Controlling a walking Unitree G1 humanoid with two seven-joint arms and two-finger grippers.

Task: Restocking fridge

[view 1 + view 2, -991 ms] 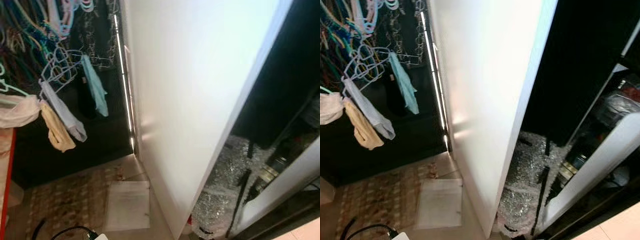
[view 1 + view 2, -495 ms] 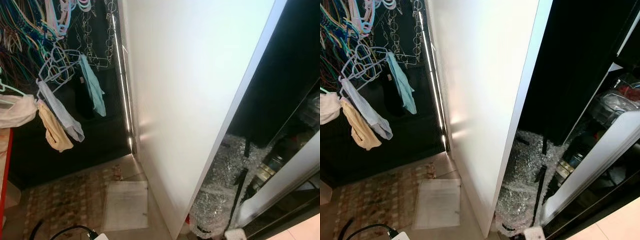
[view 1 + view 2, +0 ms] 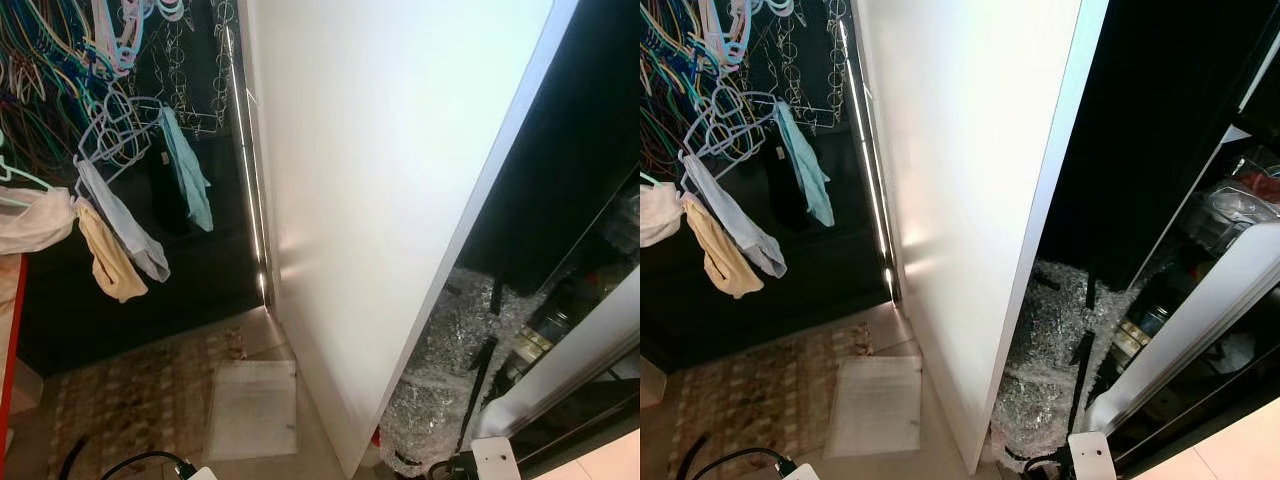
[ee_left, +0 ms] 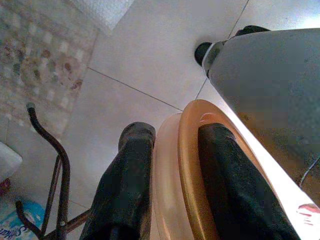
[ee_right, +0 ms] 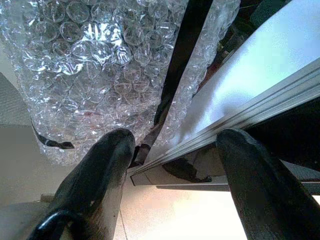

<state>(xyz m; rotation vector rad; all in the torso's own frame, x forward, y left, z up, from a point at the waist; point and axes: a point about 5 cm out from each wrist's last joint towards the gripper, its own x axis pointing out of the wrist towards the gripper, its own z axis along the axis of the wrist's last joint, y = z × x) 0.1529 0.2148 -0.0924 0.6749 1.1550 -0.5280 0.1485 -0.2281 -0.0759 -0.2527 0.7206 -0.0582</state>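
**Left wrist view: orange lid clamped**

An orange-rimmed lid (image 4: 186, 170) is gripped by the left gripper (image 4: 172, 185) above the tiled floor (image 4: 145, 55). The right gripper (image 5: 175, 185) is spread apart beside the bubble wrap (image 5: 100, 65) and the white fridge door (image 3: 380, 180).

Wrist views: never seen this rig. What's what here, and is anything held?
It is a walking humanoid with two arms, each ending in two long black fingers. The two wide pictures come from its head, looking down at a white fridge door, a bundle of bubble wrap at the foot of the fridge, and laundry on hangers to its left. The other two come from cameras on the wrists. The left gripper is clamped on the rim of an orange plate above a tiled floor. The right gripper is open and holds nothing, facing the bubble wrap and the door's lower edge.
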